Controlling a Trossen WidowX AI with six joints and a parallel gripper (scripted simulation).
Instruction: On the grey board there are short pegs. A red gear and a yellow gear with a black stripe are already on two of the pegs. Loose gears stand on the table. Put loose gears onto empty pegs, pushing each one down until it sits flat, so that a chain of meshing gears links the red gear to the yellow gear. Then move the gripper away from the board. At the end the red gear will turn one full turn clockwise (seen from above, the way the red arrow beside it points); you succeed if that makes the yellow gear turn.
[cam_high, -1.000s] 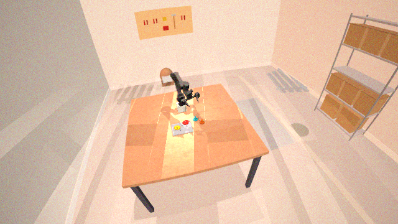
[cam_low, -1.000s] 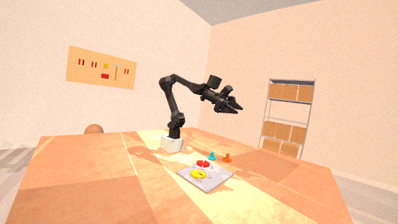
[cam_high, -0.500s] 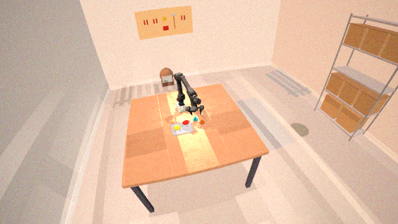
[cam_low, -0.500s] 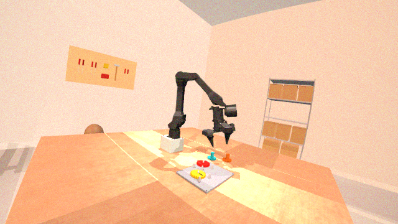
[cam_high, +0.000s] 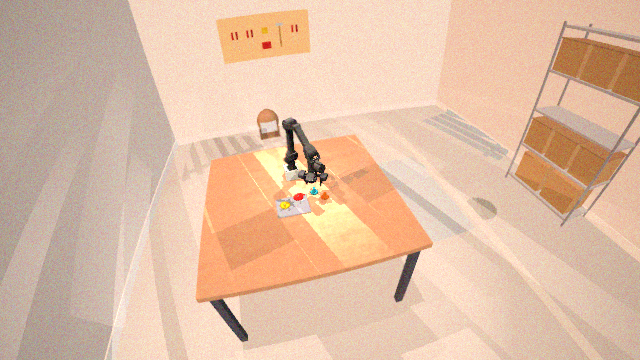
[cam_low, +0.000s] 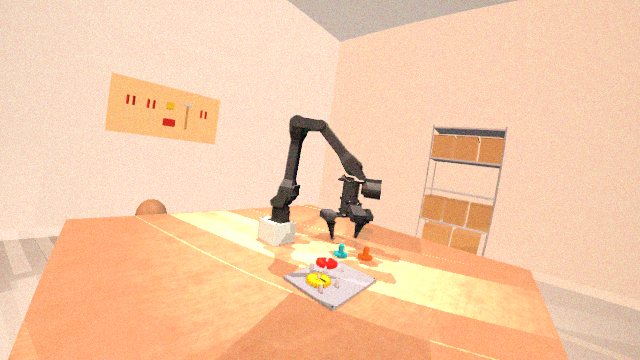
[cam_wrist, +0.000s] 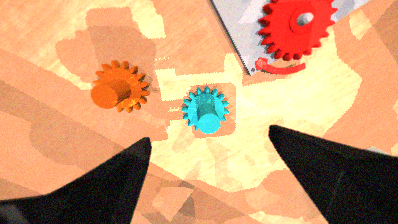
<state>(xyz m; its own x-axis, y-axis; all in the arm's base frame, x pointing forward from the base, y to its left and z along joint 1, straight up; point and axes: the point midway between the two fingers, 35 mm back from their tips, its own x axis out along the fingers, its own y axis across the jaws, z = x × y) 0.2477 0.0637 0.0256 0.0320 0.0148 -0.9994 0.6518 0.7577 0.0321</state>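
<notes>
My gripper (cam_low: 344, 238) (cam_wrist: 210, 136) is open and empty, pointing down above the table. A cyan gear (cam_high: 314, 191) (cam_low: 341, 252) (cam_wrist: 205, 109) with an upright knob stands on the table, below and between the fingertips in the wrist view. An orange gear (cam_high: 325, 196) (cam_low: 365, 255) (cam_wrist: 120, 87) with a knob stands beside it, left of it in the wrist view. The red gear (cam_high: 298, 197) (cam_low: 326, 263) (cam_wrist: 285, 32) and the yellow gear (cam_high: 284, 205) (cam_low: 318, 281) sit on the grey board (cam_high: 300, 211) (cam_low: 334, 301) (cam_wrist: 234, 25). Several bare pegs show near the yellow gear.
A red arrow (cam_wrist: 282, 68) curves beside the red gear at the board's corner. The arm's white base (cam_high: 292, 173) (cam_low: 276, 231) stands on the wooden table (cam_high: 260, 260) (cam_low: 175, 300) behind the board. A shelf with boxes is far off by the wall.
</notes>
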